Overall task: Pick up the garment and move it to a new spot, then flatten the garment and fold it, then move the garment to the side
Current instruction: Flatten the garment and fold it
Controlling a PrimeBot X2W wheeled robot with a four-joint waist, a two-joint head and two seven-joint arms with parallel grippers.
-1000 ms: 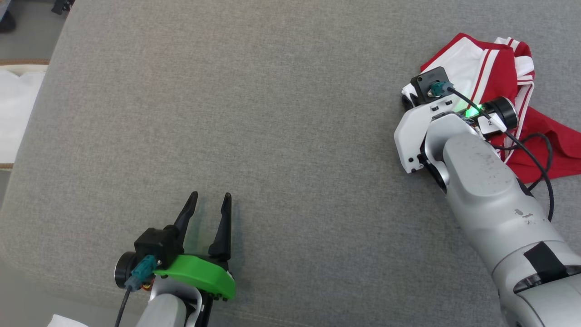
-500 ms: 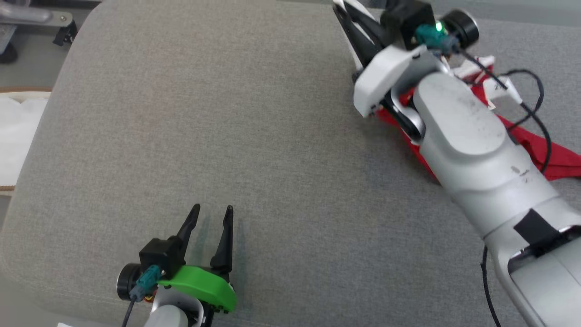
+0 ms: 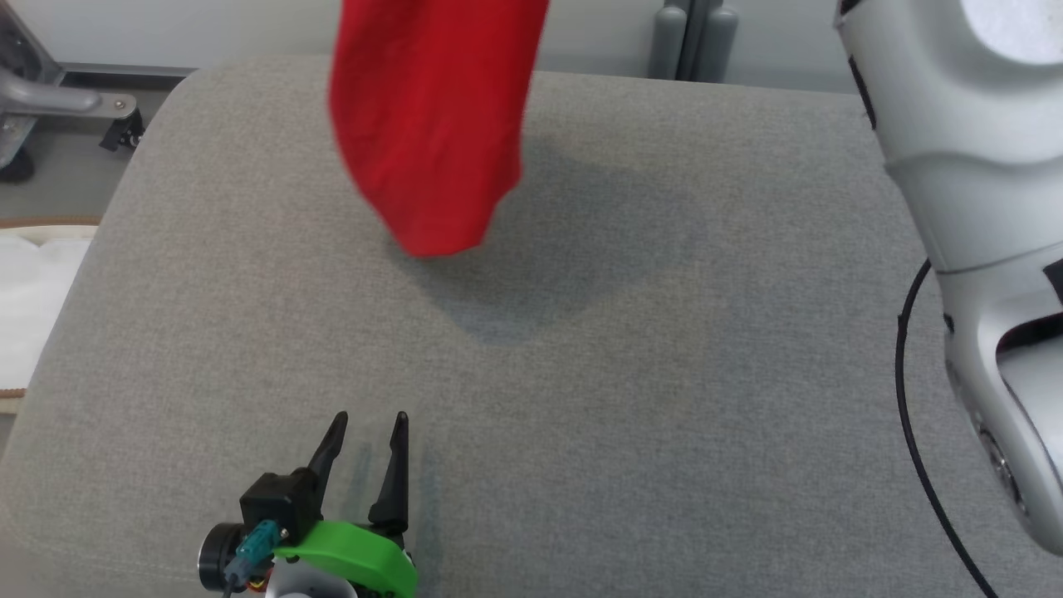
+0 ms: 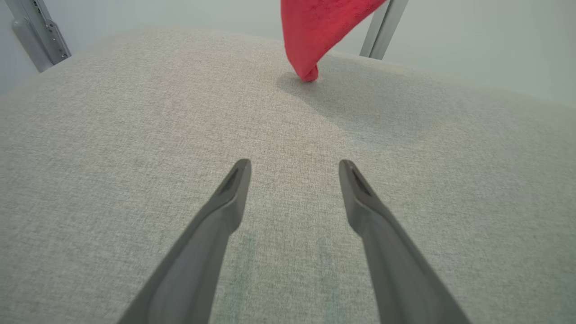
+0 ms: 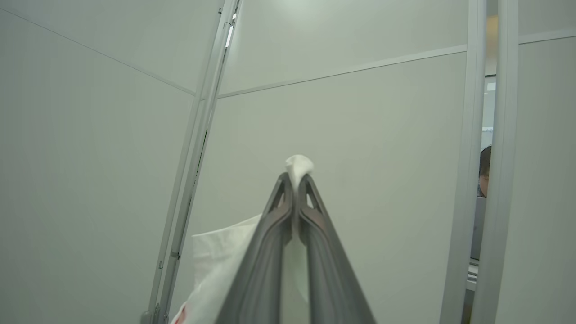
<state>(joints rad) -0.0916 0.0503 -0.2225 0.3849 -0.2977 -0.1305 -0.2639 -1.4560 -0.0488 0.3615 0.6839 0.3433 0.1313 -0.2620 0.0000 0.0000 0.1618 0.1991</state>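
1. Head view: the left gripper [image 3: 369,418] sits low at the bottom left, just over the grey cushion [image 3: 631,390]. Its 2 fingers are apart w/ nothing btw them.
2. Head view: the big pale right arm [image 3: 972,166] goes up the right side & out the top. A black cable [image 3: 908,390] hangs by it.
3. Head view: the red garment [image 3: 432,124] hangs down from the top, over the far mid part of the cushion. Its shadow lies below it. A metal frame [image 3: 58,98] is top left & a white cloth [image 3: 29,282] is at the left edge.
4. Left wrist view: both fingers [image 4: 225,216] are spread wide, low over the cushion. The garment's red tip hangs far ahead. Can't tell if it touches. A grey post [image 4: 382,27] stands behind.
5. Right wrist view: the right gripper [image 5: 295,180] is up high, pointing at a pale wall [image 5: 360,144]. Its fingers squeeze tight on a white bit of the garment. More of it hangs down on the left. A person [image 5: 483,173] shows through a gap at the right.
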